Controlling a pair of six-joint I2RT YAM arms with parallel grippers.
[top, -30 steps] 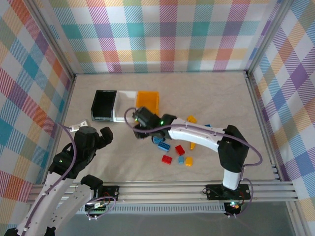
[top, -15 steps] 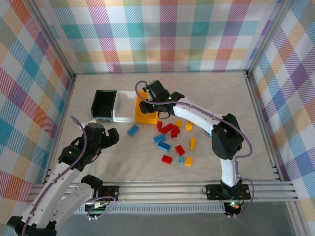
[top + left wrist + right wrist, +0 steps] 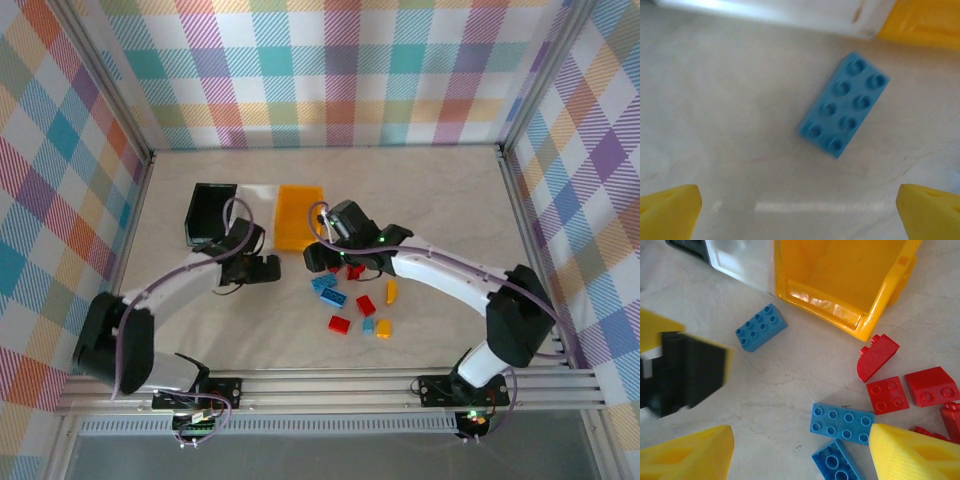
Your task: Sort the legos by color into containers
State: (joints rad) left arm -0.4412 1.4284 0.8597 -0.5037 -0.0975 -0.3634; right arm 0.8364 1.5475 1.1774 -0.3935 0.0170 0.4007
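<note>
– Orange bin (image 3: 300, 212) looks bare inside. The black bin (image 3: 208, 212) is too dark to judge, and the white bin (image 3: 262, 198) is partly hidden.
– So barely started?
– I'd judge so. The left gripper (image 3: 800, 210) is spread wide and empty over a blue brick (image 3: 844, 105) beside the bins. The right gripper (image 3: 800, 455) gapes empty above the loose bricks (image 3: 366, 305).

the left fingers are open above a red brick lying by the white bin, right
Not quite: the brick is blue, not red. The left wrist view shows the left fingers open above it, and it lies by the white bin.
</note>
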